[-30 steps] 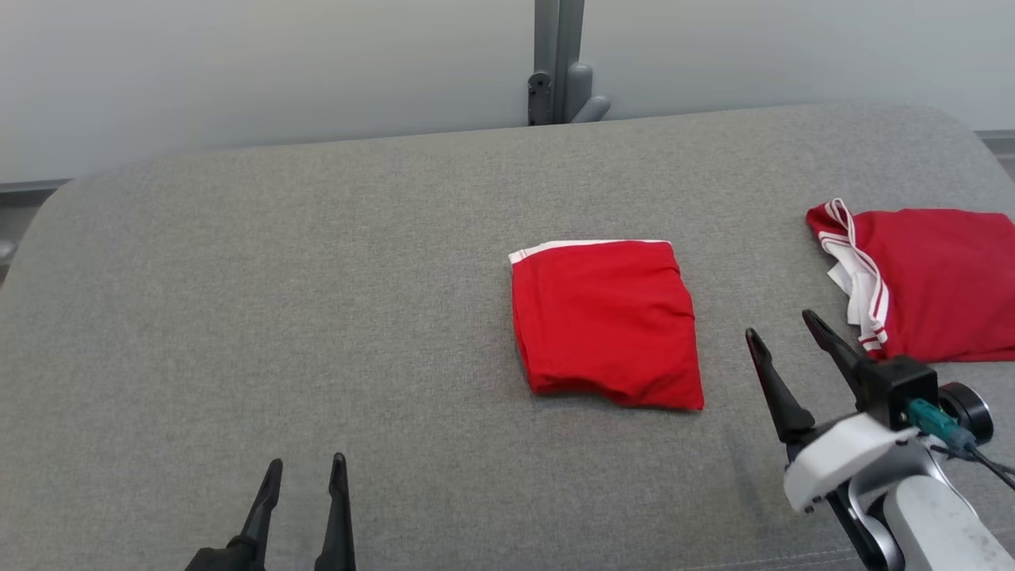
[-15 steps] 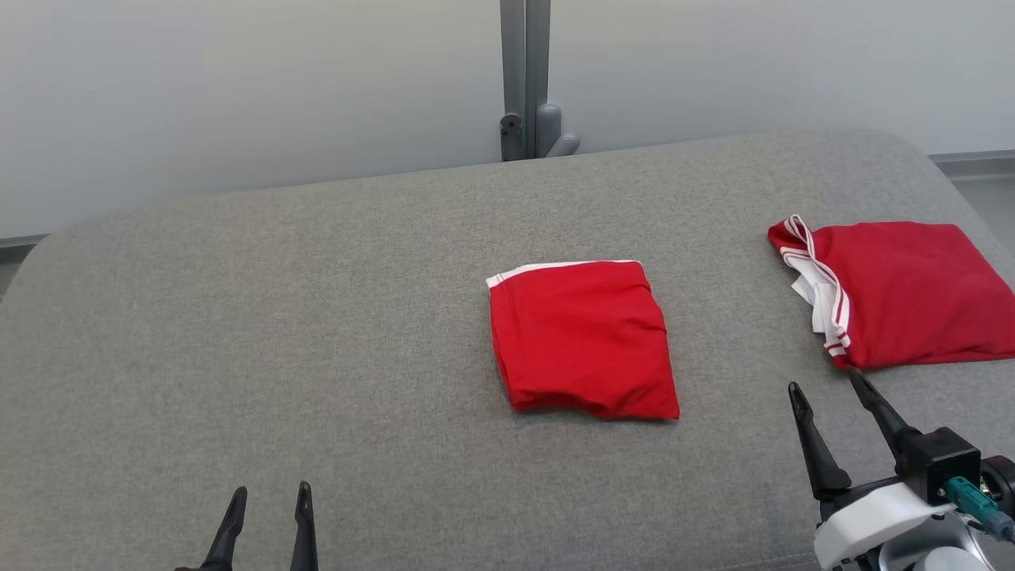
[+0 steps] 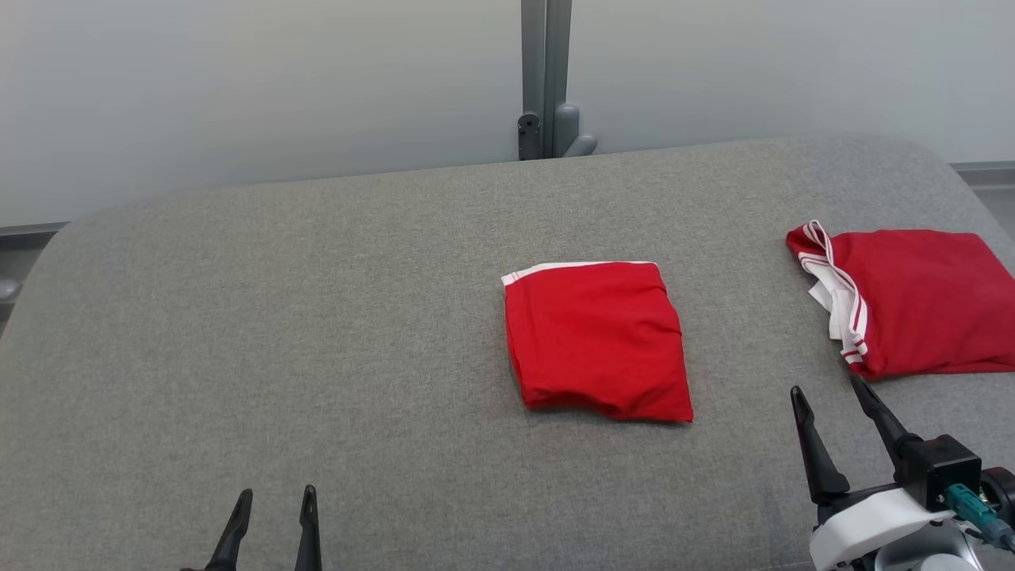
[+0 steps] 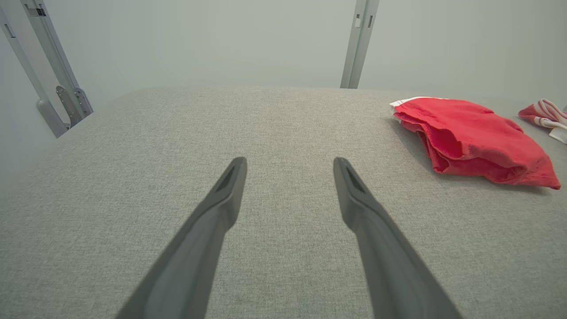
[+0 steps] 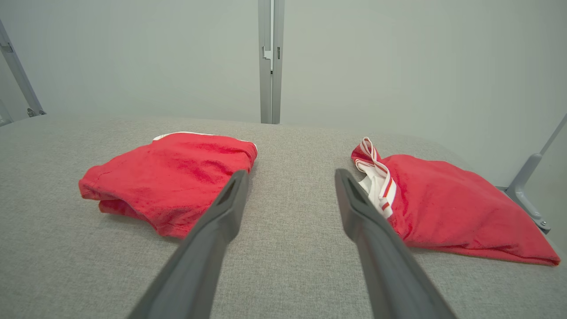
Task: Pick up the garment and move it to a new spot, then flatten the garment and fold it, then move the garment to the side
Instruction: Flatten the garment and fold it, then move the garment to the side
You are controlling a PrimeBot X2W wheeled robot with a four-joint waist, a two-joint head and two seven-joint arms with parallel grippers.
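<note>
One folded garment central, wide cushion leftward; second garment near right edge.

Left claw and right claw — both agape, empty.

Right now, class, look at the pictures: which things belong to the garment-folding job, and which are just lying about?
Job in hand: folded red garment in the middle; left gripper and right gripper, jaws open, holding nothing; grey padded surface beneath.

Lying about: second red garment with striped trim at the right, probably set aside already; metal post behind.
</note>
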